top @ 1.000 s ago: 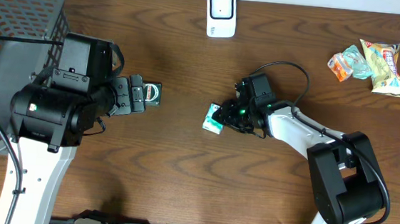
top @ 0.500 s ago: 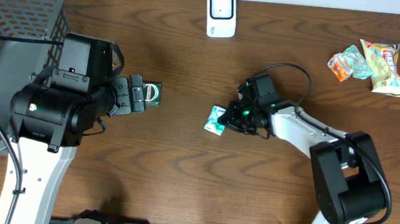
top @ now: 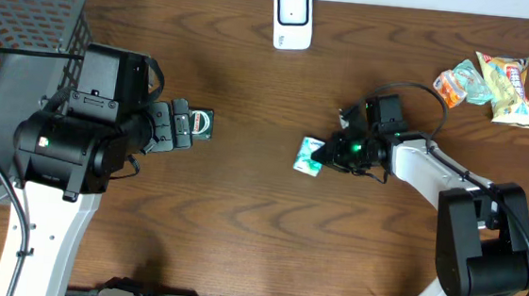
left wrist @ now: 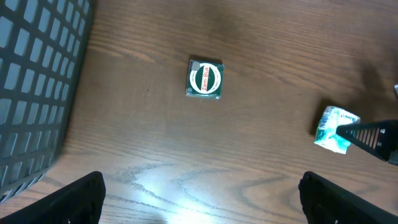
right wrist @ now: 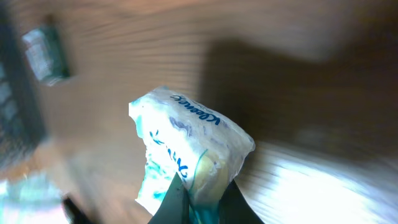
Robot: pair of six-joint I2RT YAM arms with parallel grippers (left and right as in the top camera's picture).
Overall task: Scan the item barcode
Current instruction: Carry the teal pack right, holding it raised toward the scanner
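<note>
You have the basket point(top: 19, 15) at the bench's point(top: 237, 250) far left corner. Beside it your left gripper point(top: 183, 126) stands wide open, holding nothing. Your right gripper point(top: 325, 154) is clamped on one end of the pack point(top: 308, 156), just right of the bench's middle. Snacks point(top: 492, 83) lie by the far right corner. The scanner point(top: 293, 18) sits at the far edge, and the tin point(top: 203, 124) lies near the left gripper.

Right hand point(top: 328, 154) now clamped on tissue pack point(top: 308, 157); both shifted rightward.
</note>
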